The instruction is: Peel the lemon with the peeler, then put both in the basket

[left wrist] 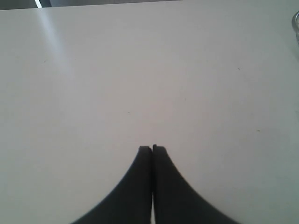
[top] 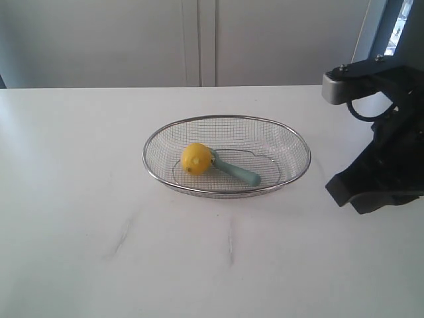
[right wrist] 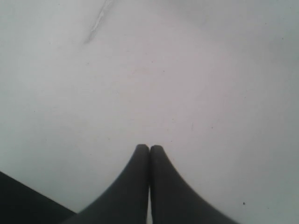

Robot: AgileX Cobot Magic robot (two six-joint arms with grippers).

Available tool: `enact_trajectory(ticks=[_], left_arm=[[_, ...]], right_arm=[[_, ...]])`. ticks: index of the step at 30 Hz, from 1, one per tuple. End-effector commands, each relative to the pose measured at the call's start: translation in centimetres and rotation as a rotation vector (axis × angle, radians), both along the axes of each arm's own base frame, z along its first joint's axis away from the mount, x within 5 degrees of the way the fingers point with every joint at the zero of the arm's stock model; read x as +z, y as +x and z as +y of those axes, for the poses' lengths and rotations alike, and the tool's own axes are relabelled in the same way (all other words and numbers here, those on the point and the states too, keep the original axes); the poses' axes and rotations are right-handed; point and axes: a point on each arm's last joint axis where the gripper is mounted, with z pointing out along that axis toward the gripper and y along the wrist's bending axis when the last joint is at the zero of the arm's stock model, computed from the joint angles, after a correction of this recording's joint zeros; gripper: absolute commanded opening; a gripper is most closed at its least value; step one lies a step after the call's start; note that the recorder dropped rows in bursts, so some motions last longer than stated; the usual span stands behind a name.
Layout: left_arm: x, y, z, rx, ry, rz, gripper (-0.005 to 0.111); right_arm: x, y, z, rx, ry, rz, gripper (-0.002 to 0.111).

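The yellow lemon [top: 196, 158] lies inside the silver wire basket [top: 296, 138] at the middle of the white table, in the exterior view. The teal-handled peeler [top: 238, 171] rests beside it in the basket, its head against the lemon. My right gripper [right wrist: 149, 147] is shut with nothing in it, over bare table; in the exterior view its arm [top: 381, 142] stands right of the basket. My left gripper [left wrist: 152, 148] is shut and empty above bare tabletop; it does not show in the exterior view. A sliver of the basket rim [left wrist: 296, 24] shows in the left wrist view.
The white table [top: 99, 199] has faint scratches [top: 230, 242] in front of the basket. A pale wall with panel seams [top: 199, 40] rises behind the table's far edge.
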Motion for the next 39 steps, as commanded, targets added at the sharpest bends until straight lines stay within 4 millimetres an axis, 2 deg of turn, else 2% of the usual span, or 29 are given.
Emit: enact_trajectory(ticks=[1,9,12,16,19,20,22,27,28,30,32,35,39], left_arm=[[-0.1,0.0,0.0,-0.001,-0.01,-0.004,0.0],[-0.1,0.0,0.0,-0.001,-0.01,-0.004,0.0],[-0.1,0.0,0.0,-0.001,-0.01,-0.004,0.0],[-0.1,0.0,0.0,0.001,-0.01,-0.006,0.0],[-0.1,0.0,0.0,-0.001,-0.01,-0.004,0.0],[-0.1,0.0,0.0,-0.001,-0.01,-0.004,0.0],[-0.1,0.0,0.0,-0.001,-0.01,-0.004,0.0],[-0.1,0.0,0.0,-0.001,-0.01,-0.004,0.0],[-0.1,0.0,0.0,-0.001,-0.01,-0.004,0.0],[-0.1,0.0,0.0,-0.001,-0.01,-0.004,0.0],[-0.1,0.0,0.0,-0.001,-0.01,-0.004,0.0],[-0.1,0.0,0.0,-0.001,-0.01,-0.004,0.0],[-0.1,0.0,0.0,-0.001,-0.01,-0.004,0.0]], right_arm=[[0.1,-0.1,-0.1,0.002,-0.001,-0.009,0.0],[0.5,-0.4,-0.3,-0.001,0.01,-0.044,0.0],[2.0,-1.4,-0.5,-0.007,0.067,-0.121,0.0],[5.3,-4.0,-2.3,-0.055,0.158,-0.339,0.0],[8.2,-7.0,-4.8,-0.16,0.22,-0.563,0.0],[9.7,-9.2,-6.6,-0.262,0.228,-0.716,0.0],[11.2,-12.2,-7.9,-0.363,0.225,-0.892,0.0],[13.1,-19.6,-8.3,-0.449,0.229,-1.264,0.0],[13.3,-22.2,-8.0,-0.439,0.255,-1.368,0.0],[13.2,-24.8,-7.8,-0.429,0.271,-1.468,0.0],[12.6,-26.6,-7.7,-0.421,0.285,-1.524,0.0],[11.4,-25.9,-7.9,-0.43,0.281,-1.574,0.0],[8.0,-21.9,-8.6,-0.462,0.312,-1.722,0.0]])
